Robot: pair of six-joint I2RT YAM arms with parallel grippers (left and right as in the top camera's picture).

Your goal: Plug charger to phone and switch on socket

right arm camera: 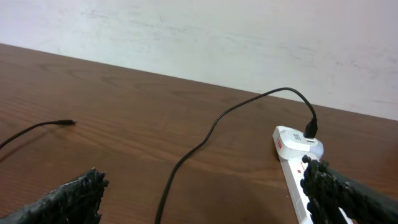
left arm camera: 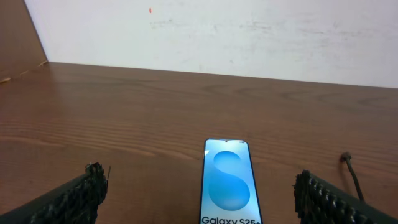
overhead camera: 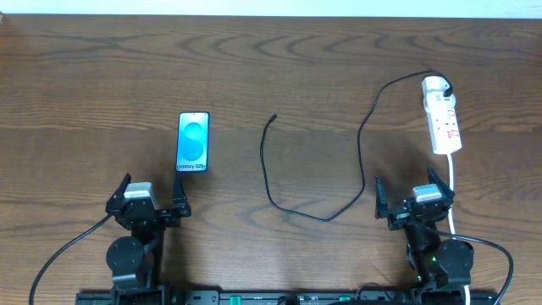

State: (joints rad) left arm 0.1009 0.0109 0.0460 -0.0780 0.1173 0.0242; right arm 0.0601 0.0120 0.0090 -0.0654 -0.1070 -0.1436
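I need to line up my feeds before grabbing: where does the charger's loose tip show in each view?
Overhead: charger tip near the middle, right of the phone.
Left wrist: at the right edge, right of the phone.
Right wrist: far left, at mid-height.
Shared landmark: the phone links overhead and left wrist; the power strip links overhead and right wrist.

The socket [right arm camera: 295, 186] is half lost — its near length lies behind the right gripper [right arm camera: 202, 174] and off the bottom edge. Beside the socket, the charger [right arm camera: 199, 144] cable leaves frame; overhead, the socket's on-off state is too small to tell.
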